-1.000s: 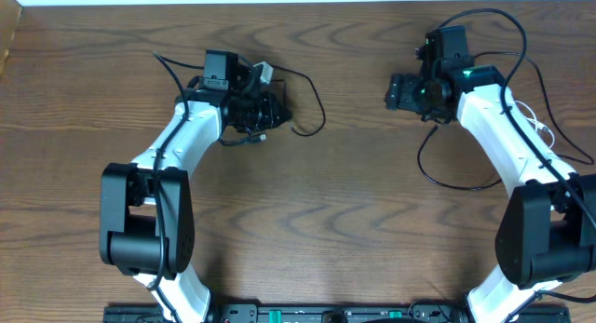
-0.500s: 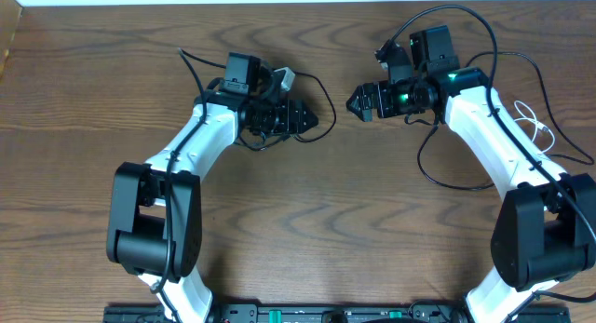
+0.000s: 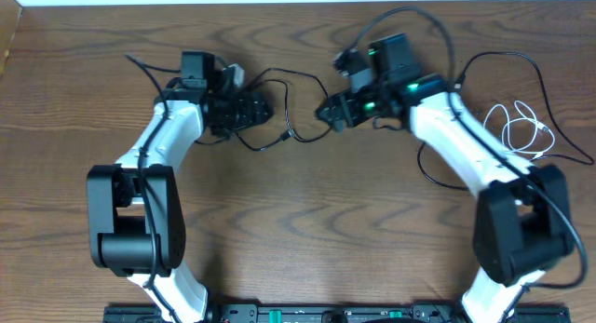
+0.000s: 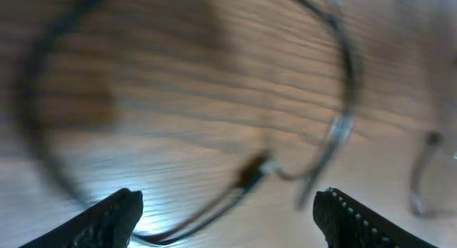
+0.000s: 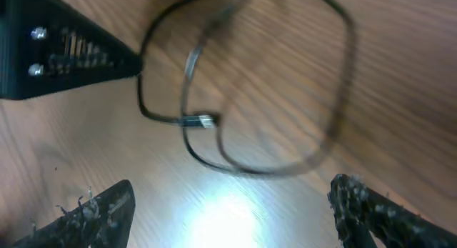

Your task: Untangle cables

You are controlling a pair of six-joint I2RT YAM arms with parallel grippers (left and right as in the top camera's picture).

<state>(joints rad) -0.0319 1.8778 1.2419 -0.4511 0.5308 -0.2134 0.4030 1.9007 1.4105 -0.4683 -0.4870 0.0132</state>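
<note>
On the wooden counter, the left claw and right claw are hovering wide open and empty, flanking the looped black cable, with the white cable lying well to its right; they are probably regripping, which calls for closing near its plug.

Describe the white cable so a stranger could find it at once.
Start at the wooden table and go to its right side, past the right arm's white forearm. There lies the white cable, a small loose coil; every other cord nearby is black.
</note>
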